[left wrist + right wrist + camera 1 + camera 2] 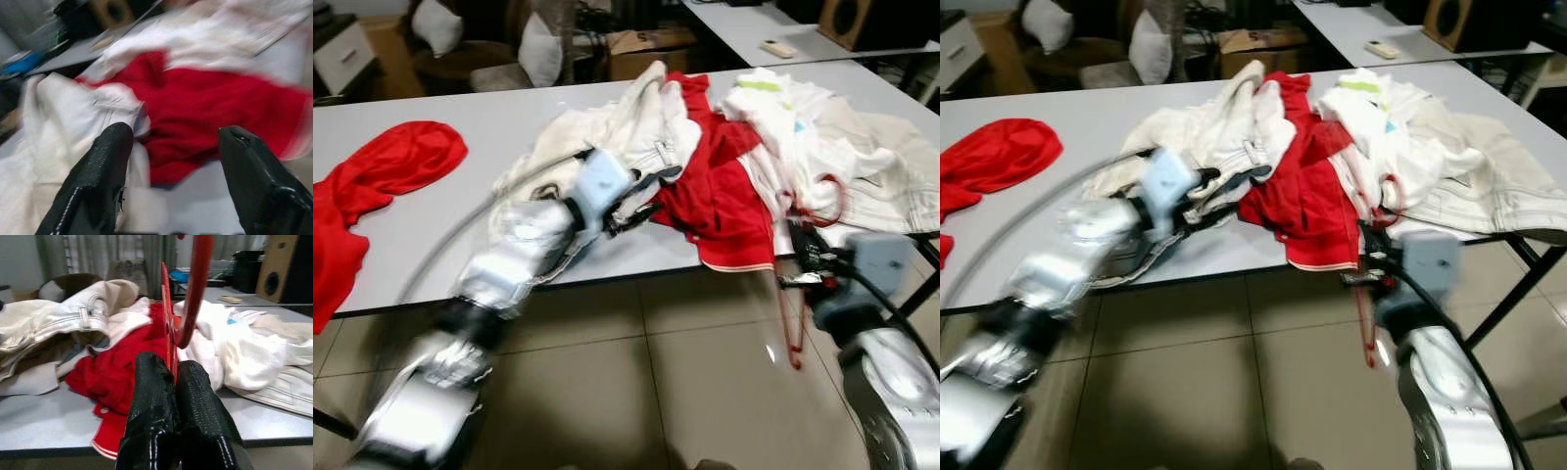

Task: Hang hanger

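Two black fingers of the right gripper (175,382) are seen pressed together on the red hanger (191,293), which is held upright between them at the table's near edge. In the head views the same gripper (806,262) is found just off the front edge of the white table (460,137), with the hanger's hook curving up over the white clothes and part of its red frame dangling below the tabletop towards the tiled floor (636,372). Just beyond the hook a heap of white garments (822,147) is spread across the right part of the table, and a red garment (720,191) is draped beside it, its trimmed hem hanging over the edge.

The left gripper (644,196) is reached out over the table, its fingers (100,166) spread wide apart with nothing between them; it is positioned where a cream-white garment (626,127) meets the red one. Much of the left arm is blurred.

Farther to the left, a second red cloth (372,186) is laid on the table, well apart from the pile. Behind the table, chairs with white cushions (540,49), a cardboard box (646,49) and another table bearing a remote control (778,48) can be made out.
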### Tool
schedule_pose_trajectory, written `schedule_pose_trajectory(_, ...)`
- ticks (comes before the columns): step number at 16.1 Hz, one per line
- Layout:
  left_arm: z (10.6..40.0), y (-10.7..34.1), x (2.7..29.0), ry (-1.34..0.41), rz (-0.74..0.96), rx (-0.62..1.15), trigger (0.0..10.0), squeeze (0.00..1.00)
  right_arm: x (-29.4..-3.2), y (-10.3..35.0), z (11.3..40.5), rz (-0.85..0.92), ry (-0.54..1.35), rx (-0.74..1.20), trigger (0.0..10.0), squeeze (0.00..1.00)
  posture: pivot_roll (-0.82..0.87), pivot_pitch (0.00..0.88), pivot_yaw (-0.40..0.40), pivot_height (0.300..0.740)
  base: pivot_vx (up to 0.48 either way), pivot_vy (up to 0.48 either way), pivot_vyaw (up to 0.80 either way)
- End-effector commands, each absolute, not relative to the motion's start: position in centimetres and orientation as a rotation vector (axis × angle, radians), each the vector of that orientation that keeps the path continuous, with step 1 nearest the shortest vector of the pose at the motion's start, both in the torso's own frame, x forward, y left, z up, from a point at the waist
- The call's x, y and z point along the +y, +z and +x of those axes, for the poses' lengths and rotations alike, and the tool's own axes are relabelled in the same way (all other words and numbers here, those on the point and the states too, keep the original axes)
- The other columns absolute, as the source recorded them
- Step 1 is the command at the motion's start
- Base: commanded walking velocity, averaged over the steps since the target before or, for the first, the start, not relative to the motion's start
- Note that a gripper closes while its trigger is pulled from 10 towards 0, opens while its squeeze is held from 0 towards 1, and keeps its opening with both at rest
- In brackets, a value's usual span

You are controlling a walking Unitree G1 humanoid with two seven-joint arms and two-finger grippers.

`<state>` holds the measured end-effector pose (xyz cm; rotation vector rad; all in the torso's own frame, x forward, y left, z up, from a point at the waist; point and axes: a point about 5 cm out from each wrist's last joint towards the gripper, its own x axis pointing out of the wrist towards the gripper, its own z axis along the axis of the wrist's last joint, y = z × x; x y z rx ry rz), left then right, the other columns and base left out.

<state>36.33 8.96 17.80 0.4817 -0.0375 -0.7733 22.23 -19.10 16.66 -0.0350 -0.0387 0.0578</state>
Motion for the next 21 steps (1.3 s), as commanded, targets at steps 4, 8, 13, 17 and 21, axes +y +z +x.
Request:
schedule_pose_trajectory(4,38.5,16.3,9.9,-0.483,0.593,-0.025,10.0,0.0,-19.2,17.7,20.9,-0.079,0.022,-0.037,10.0,0.0,-0.34,0.0,0.054,0.74,0.0,0.0,0.0)
schedule_pose_trajectory(8,39.1,15.5,9.5,-0.433,0.627,-0.02,10.0,0.0,-19.3,18.2,20.0,-0.097,0.012,-0.015,10.0,0.0,-0.38,0.021,0.041,0.74,0.0,0.0,0.0)
schedule_pose_trajectory(13,39.3,15.2,8.9,-0.401,0.708,-0.015,10.0,0.0,-19.2,18.5,19.9,-0.104,0.008,0.001,10.0,0.0,-0.38,0.036,0.036,0.74,0.0,0.0,0.0)
schedule_pose_trajectory(17,39.6,14.5,10.6,-0.253,0.791,0.03,10.0,0.0,-18.9,18.8,19.9,-0.119,0.025,0.008,10.0,0.0,-0.41,0.029,0.032,0.74,0.0,0.0,0.0)
schedule_pose_trajectory(21,39.3,13.6,10.6,-0.254,0.82,0.061,10.0,0.0,-18.8,18.9,19.7,-0.128,0.028,0.017,10.0,0.0,-0.42,0.028,0.031,0.74,0.0,0.0,0.0)
